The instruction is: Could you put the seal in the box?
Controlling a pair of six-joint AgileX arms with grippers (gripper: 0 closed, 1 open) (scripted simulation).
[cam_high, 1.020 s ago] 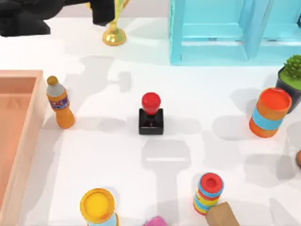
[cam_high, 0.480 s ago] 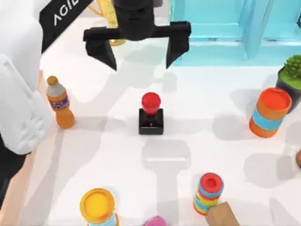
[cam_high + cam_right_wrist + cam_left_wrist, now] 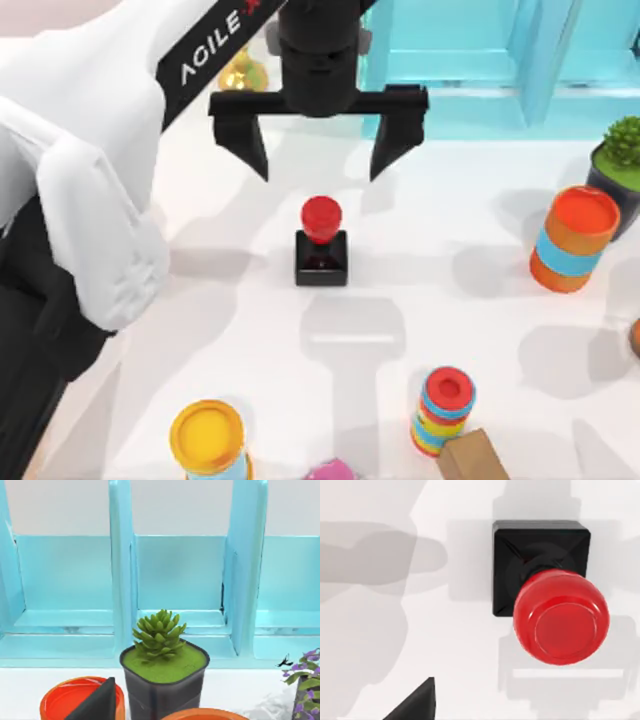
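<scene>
Looking down from the top view, you are seeing the left hand hanging over the middle of the white worktop, its two black fingers spread wide. It is sitting just behind the seal, not touching it. The seal is standing upright near the worktop's centre, red knob on top of its black square base. The left arm's white body is covering the worktop's left side, so you cannot see the box there. A gold trophy is peeking out behind the arm, and a turquoise rack is standing at the back. On the right, an orange can with a blue band and a potted succulent are standing near the edge. Along the front, a yellow-topped can, a stack of coloured rings and a brown block are lining up.

Moving to the left wrist view, you are looking straight down on the seal, its glossy red knob large over the black base, with one dark fingertip at the edge.

Moving to the right wrist view, you are facing the turquoise rack, the succulent in its dark pot, and the orange can; one fingertip is showing, and you cannot tell how the right hand is set.
</scene>
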